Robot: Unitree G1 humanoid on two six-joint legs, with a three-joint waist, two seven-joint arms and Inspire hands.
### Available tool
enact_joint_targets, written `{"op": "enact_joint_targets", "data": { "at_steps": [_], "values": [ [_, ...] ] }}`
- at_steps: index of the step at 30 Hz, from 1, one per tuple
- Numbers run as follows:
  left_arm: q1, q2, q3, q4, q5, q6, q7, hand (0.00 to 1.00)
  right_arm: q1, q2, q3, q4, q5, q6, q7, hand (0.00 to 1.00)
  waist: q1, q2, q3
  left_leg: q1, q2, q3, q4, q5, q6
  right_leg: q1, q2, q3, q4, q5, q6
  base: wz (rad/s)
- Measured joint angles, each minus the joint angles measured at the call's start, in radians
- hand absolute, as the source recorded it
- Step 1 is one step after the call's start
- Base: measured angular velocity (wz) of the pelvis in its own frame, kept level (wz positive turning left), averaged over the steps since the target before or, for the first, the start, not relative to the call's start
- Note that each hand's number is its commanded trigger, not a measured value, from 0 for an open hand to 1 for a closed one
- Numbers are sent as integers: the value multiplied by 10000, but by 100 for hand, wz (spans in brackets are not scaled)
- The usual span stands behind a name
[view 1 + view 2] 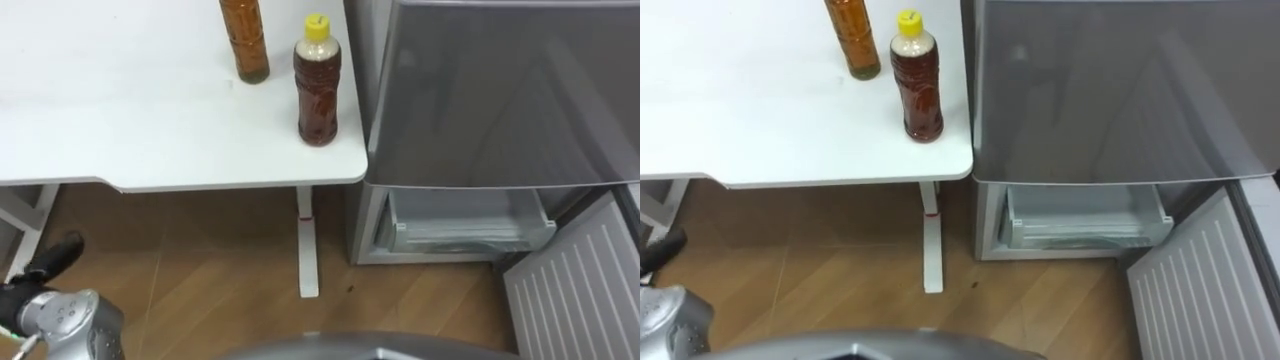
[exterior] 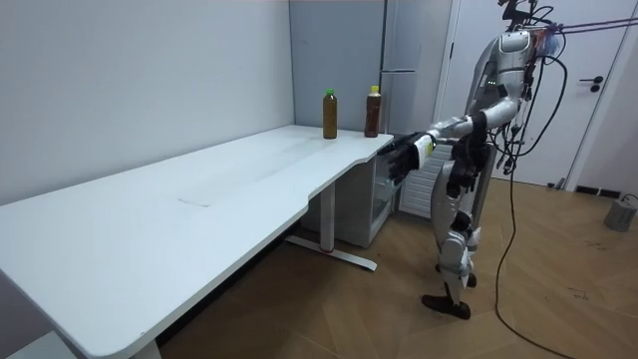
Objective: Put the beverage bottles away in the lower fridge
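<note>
Two drink bottles stand on the white table (image 1: 120,130) near its right end. The one with a yellow cap (image 1: 317,95) holds dark brown tea and is close to the table's edge. The amber one (image 1: 245,40), green-capped in the room view (image 2: 329,114), stands behind it to the left. Right of the table is the grey fridge (image 1: 500,90). Its lower compartment (image 1: 470,220) is open and shows a pale drawer. My left hand (image 1: 55,255) hovers low at the lower left, below the table's edge, fingers relaxed and holding nothing.
The lower fridge door (image 1: 585,290), white and ribbed inside, is swung out to the right over the wooden floor. A white table leg (image 1: 307,245) stands between the table's edge and the fridge. In the room view I stand upright at the table's end, facing the fridge.
</note>
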Motion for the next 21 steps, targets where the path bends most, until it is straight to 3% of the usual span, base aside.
{"op": "enact_joint_targets", "data": {
  "at_steps": [8,15,18,21],
  "values": [
    [-44,352,57,-2941,588,-252,-95,0,22,-8,-175,71,-145,-290,262,0,-73,10,18,-63,-12,-90,60,1,1,3,-1,-8,-17,0,0,2],
    [-126,381,-46,-5240,1382,-269,-755,0,-37,-3,-184,531,-120,-503,670,0,-265,-45,82,-34,-13,-114,-30,1,0,51,22,-3,-129,1,2,0],
    [-474,401,-48,-5824,2241,-341,-1321,0,-90,-6,-199,700,-189,-633,757,0,-292,-50,102,-99,-15,-103,-27,1,0,28,23,-23,-165,1,2,0],
    [-855,610,-101,-6407,2730,-463,-1884,0,-227,-9,-233,921,-202,-727,813,0,-339,-30,183,-130,-18,-106,-28,-1,-1,12,24,-34,-197,1,2,1]
  ]
}}
